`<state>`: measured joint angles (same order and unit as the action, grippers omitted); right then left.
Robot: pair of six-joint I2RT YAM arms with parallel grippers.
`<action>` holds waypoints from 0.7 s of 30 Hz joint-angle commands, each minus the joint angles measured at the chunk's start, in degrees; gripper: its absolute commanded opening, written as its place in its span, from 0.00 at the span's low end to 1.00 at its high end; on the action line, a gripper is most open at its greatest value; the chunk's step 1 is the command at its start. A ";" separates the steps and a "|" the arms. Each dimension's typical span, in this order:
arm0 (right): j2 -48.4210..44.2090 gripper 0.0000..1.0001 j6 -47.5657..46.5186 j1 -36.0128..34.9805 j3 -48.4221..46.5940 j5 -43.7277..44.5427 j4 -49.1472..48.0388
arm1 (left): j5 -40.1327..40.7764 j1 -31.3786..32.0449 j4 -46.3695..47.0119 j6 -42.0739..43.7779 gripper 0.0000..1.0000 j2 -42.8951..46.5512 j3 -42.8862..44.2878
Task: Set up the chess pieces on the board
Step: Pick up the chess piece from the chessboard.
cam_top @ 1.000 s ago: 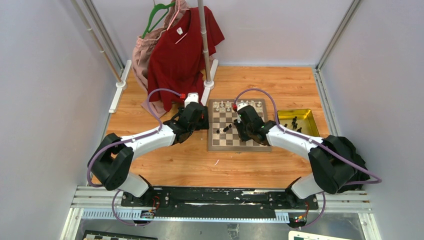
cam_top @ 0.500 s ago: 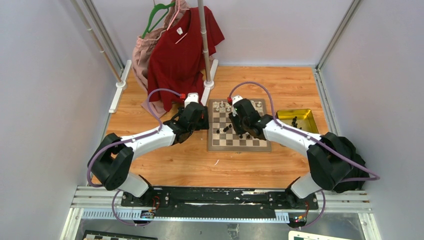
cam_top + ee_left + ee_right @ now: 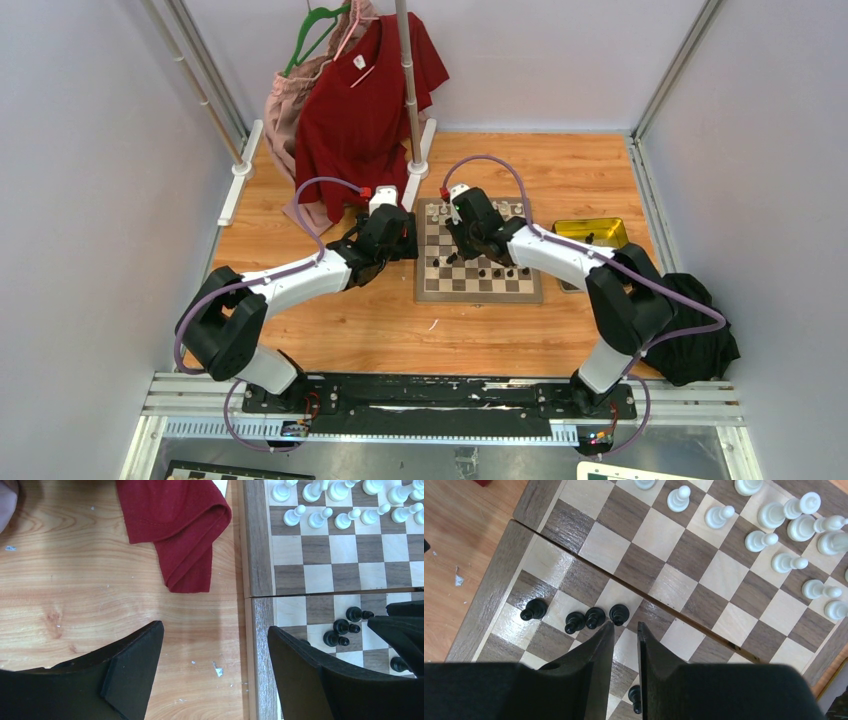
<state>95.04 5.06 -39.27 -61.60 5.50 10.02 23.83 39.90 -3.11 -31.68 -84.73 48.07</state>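
Note:
The board (image 3: 480, 295) lies in the middle of the wooden table. White chess pieces (image 3: 769, 540) stand in its far rows and also show in the left wrist view (image 3: 320, 517). A few black pawns (image 3: 594, 616) stand on the near-left squares, and more black pieces (image 3: 497, 270) stand further right. My right gripper (image 3: 626, 626) hovers over the board's left half, its tips just behind the pawns. Its jaws stand a narrow gap apart with nothing between them. My left gripper (image 3: 214, 630) is wide open and empty over bare table, beside the board's left border (image 3: 260, 555).
A yellow-gold tray (image 3: 625, 235) with black pieces sits right of the board, partly behind the right arm. A red shirt (image 3: 365, 100) hangs from a pole at the back left, its hem (image 3: 185, 530) on the table. A black cloth (image 3: 700, 340) lies at the near right.
My right arm has shifted a little left and farther out over the board, from near its middle to its left half. The left arm has not moved.

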 commanded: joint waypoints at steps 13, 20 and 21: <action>3.56 0.25 -1.23 0.15 -2.91 -1.01 -1.03 | 1.89 0.27 0.92 0.57 0.82 0.39 0.18; 2.73 0.09 -1.67 0.16 -2.61 -1.19 -1.15 | 1.83 0.29 0.85 0.31 0.82 0.19 0.14; 2.35 0.07 -1.76 0.20 -2.44 -1.11 -1.23 | 1.83 0.27 0.91 0.27 0.82 0.12 0.14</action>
<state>98.19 4.34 -39.22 -62.52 4.56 9.74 23.86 39.90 -3.11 -31.64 -84.73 48.07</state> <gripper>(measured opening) 0.114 0.819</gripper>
